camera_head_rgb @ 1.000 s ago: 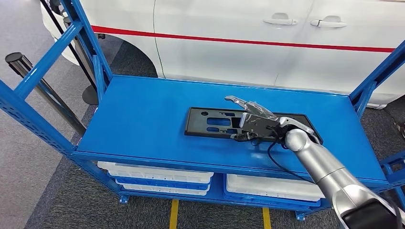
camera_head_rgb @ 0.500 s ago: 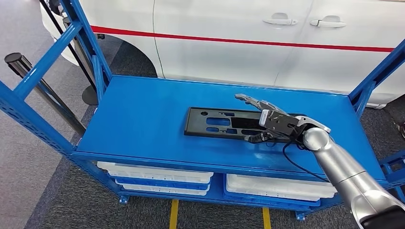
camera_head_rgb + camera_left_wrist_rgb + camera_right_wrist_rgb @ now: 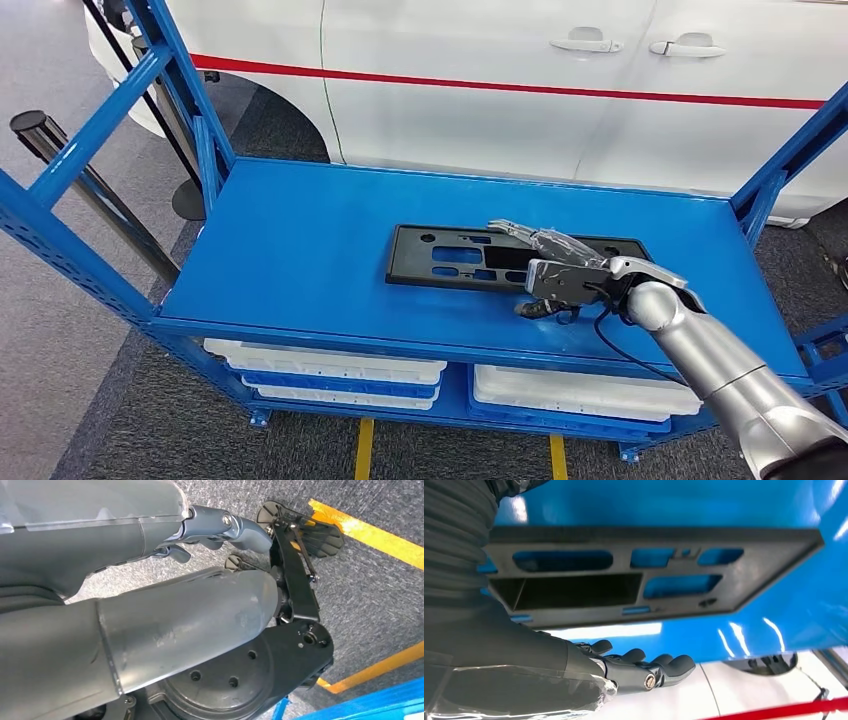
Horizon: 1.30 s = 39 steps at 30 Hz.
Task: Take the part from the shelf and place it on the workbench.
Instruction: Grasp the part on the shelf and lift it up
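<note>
On the far left of the scene a dark metal post (image 3: 85,180) slants beside the blue shelf (image 3: 300,250), and white trays (image 3: 325,362) sit on the lower level under the shelf's left and right halves. Near the middle of the top surface lies the part (image 3: 450,256), a flat black rectangular plate with several cut-out openings, resting flat on the blue surface. Over its right end the right hand (image 3: 555,265) hovers with its fingers (image 3: 659,669) stretched out and spread, holding nothing; whether it touches the plate cannot be told. Behind the shelf stands a white car (image 3: 560,80) with a red stripe. Hanging over grey carpet, the left hand (image 3: 210,527) has its fingers stretched out, gripping nothing.
</note>
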Tool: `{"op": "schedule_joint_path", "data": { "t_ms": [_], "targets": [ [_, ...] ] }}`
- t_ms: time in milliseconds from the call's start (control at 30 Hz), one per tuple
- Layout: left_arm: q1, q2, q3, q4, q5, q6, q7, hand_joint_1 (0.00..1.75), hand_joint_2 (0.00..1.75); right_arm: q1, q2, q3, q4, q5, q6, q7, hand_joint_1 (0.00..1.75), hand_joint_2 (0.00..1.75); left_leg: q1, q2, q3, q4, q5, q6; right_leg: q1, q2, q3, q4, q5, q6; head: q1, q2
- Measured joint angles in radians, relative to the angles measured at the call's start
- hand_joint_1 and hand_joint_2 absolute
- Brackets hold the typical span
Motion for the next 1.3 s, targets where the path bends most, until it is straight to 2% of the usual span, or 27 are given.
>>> {"op": "schedule_joint_path", "data": {
  "t_ms": [300,433,500,667,833,867,967,1000,1067,1200,1300],
  "targets": [
    [-0.008,0.018,0.000,0.037,0.008,0.023,0.000,0.00,0.00,0.001,0.000,0.050,0.018,0.022,-0.002,0.004,0.00,1.75,0.000,0.000,0.000,0.000,0.000,0.000,0.000,0.000,0.000,0.000,0.000,0.000,0.000,0.000],
    [-0.011,0.024,0.000,0.053,0.010,0.031,-0.002,0.00,0.00,0.001,0.004,0.075,0.033,0.093,-0.040,0.027,0.00,1.75,0.000,0.000,0.000,0.000,0.000,0.000,0.000,0.000,0.000,0.000,0.000,0.000,0.000,0.000],
    [-0.013,0.026,0.000,0.060,0.010,0.035,-0.004,0.00,0.00,0.001,0.016,0.093,0.049,0.167,-0.103,0.050,0.00,1.75,0.000,0.000,0.000,0.000,0.000,0.000,0.000,0.000,0.000,0.000,0.000,0.000,0.000,0.000],
    [-0.016,0.026,0.000,0.071,0.012,0.035,-0.010,0.00,0.00,0.015,0.075,0.120,0.111,0.402,-0.340,0.136,0.00,1.75,0.001,0.000,0.000,0.000,0.000,0.000,0.001,0.000,0.000,0.000,0.000,0.000,0.000,0.000],
    [-0.015,0.026,0.000,0.072,0.005,0.034,-0.004,0.00,0.00,0.026,0.140,0.102,0.218,0.628,-0.554,0.211,0.00,1.75,0.001,0.000,0.000,0.000,0.000,0.000,0.001,0.000,0.000,0.000,0.000,0.000,0.000,0.000],
    [-0.015,0.026,0.000,0.072,0.003,0.034,-0.003,0.00,0.00,0.026,0.153,0.089,0.245,0.670,-0.597,0.223,0.22,1.75,0.001,0.000,0.000,0.000,0.000,0.000,0.001,0.000,0.000,0.000,0.000,0.000,0.000,0.000],
    [-0.015,0.026,0.000,0.073,-0.001,0.034,-0.003,0.00,0.00,0.031,0.183,0.036,0.324,0.764,-0.702,0.253,1.52,1.75,0.001,0.000,0.000,0.000,0.000,0.000,0.001,0.000,0.000,0.000,0.000,0.000,0.000,0.000],
    [-0.014,0.026,0.000,0.073,-0.002,0.035,-0.003,0.00,0.00,0.035,0.189,0.019,0.343,0.778,-0.719,0.257,1.74,1.75,0.001,0.000,0.000,0.000,0.000,0.000,0.001,0.000,0.000,0.000,0.000,0.000,0.000,0.000],
    [-0.014,0.026,0.000,0.073,-0.005,0.035,-0.003,0.00,0.00,0.044,0.199,-0.011,0.372,0.787,-0.731,0.261,1.75,1.75,0.001,0.000,0.000,0.000,0.000,0.000,0.001,0.000,0.000,0.000,0.000,0.000,0.000,0.000],
    [-0.013,0.026,0.000,0.073,-0.008,0.035,-0.003,0.00,1.75,0.057,0.209,-0.051,0.401,0.787,-0.731,0.261,1.75,1.75,0.001,0.000,0.001,0.000,0.000,0.000,0.001,0.000,0.000,0.000,0.000,0.000,0.000,0.000],
    [-0.013,0.027,0.000,0.073,-0.008,0.035,-0.008,0.00,1.75,0.066,0.214,-0.074,0.406,0.788,-0.729,0.261,1.75,1.75,0.001,0.000,0.001,0.000,0.000,0.000,0.001,0.000,0.001,0.000,0.000,0.000,0.000,0.000]
  ]
}}
